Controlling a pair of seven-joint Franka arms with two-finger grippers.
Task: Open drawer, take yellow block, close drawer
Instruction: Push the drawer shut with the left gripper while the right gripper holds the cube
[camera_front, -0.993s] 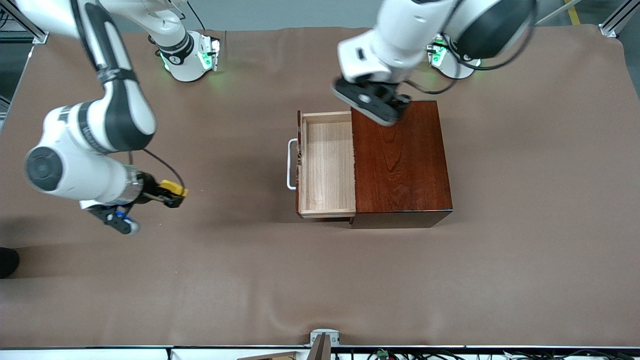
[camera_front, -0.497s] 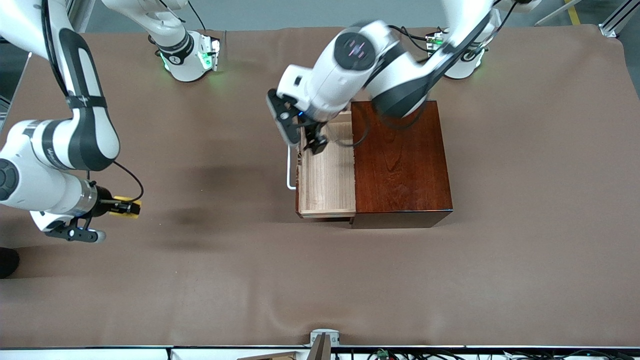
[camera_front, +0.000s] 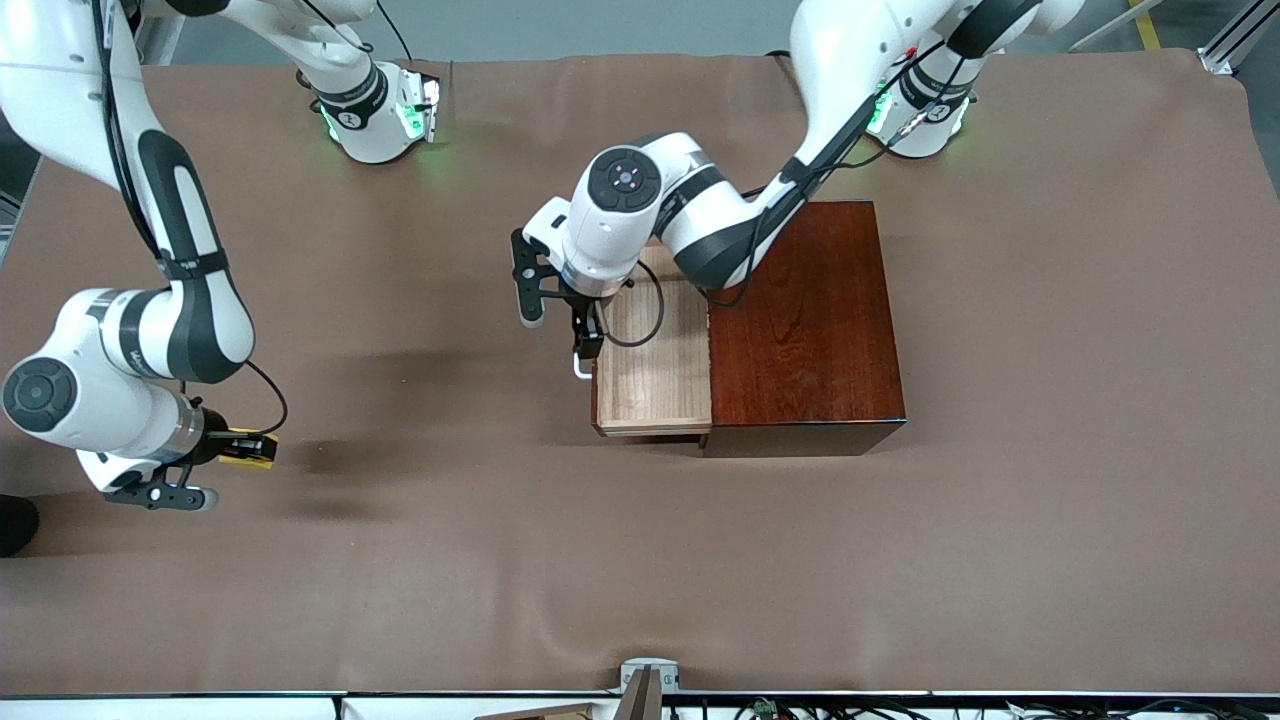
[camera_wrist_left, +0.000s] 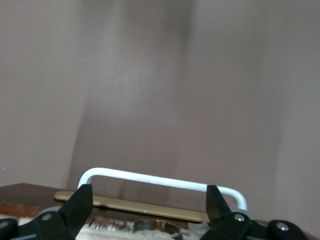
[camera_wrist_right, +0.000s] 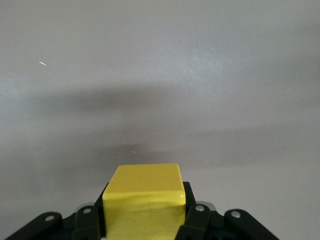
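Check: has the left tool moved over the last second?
Yes. The left tool went from over the mahogany box, across the open drawer, to the white handle, jaws open.

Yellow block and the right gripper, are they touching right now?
Touching. The right wrist view shows the yellow block clamped between the right gripper's fingers, up over the table.

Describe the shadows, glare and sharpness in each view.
Front view: sharp, evenly lit; soft shadows on the brown table cover, sheen on the dark box. Left wrist view: the left tool frames the white handle; cover looks featureless. Right wrist view: the yellow block is crisp in the right tool, with soft shadow bands above.
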